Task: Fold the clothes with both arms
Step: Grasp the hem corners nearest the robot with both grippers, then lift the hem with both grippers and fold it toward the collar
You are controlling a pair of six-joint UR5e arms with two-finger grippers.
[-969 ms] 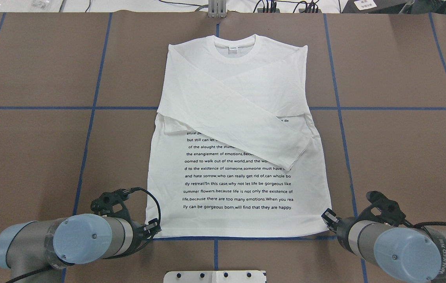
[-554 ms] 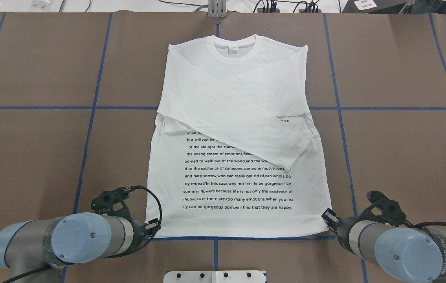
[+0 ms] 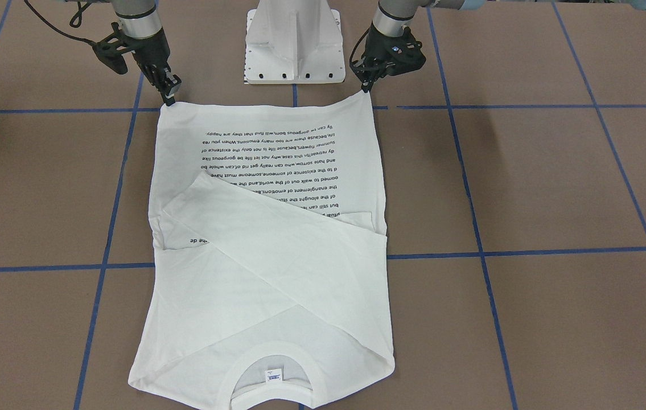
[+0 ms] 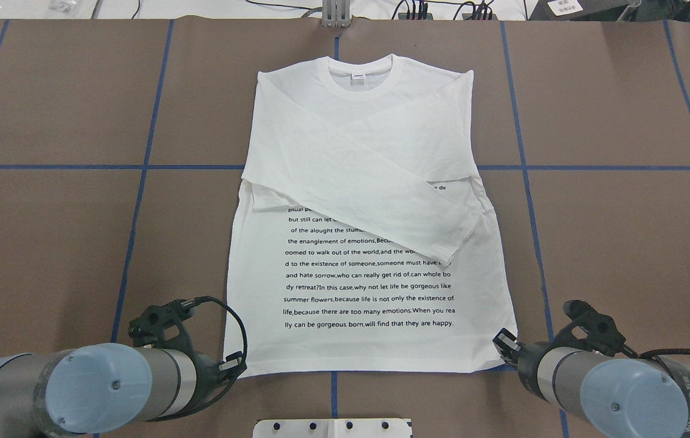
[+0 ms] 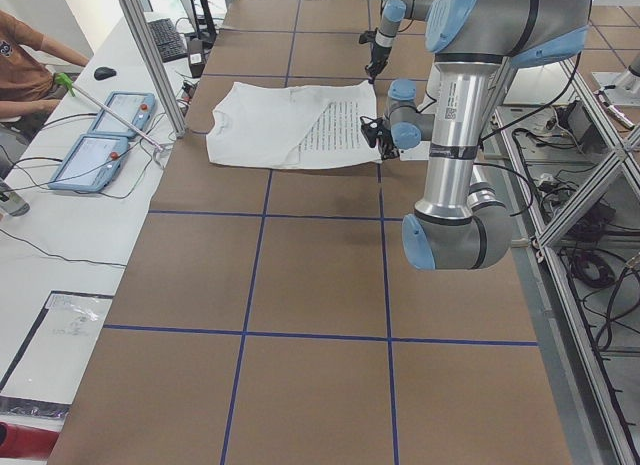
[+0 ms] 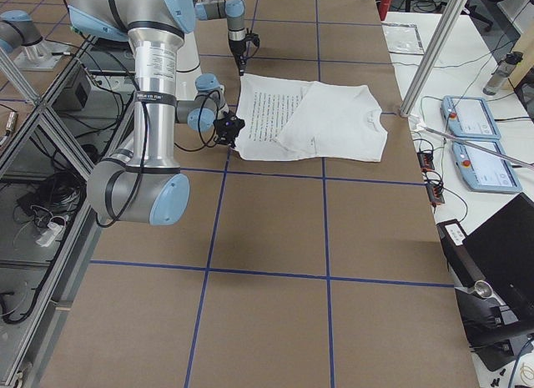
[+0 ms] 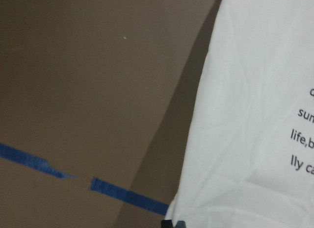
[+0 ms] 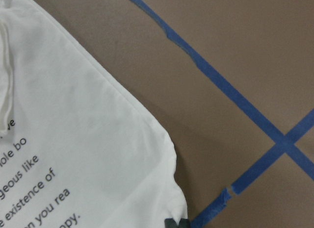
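My left gripper (image 4: 232, 364) and right gripper (image 4: 504, 340) each pinch corner of hem (image 4: 369, 365) of T-shirt (image 4: 369, 182), spread flat beyond pedestal base (image 4: 332, 427), collar (image 4: 362, 94) farthest. Lift both evenly, hem taut, carry toward pedestal base.

We see a white long-sleeved shirt (image 4: 375, 140) lying flat, face up on the bench (image 4: 624, 243), collar (image 4: 362, 95) away from the robot, sleeves (image 4: 381, 194) crossed over the chest above black printed text (image 4: 369, 298). The left end effector (image 4: 236, 364) and the right end effector (image 4: 504, 342) each pinch a hem corner.
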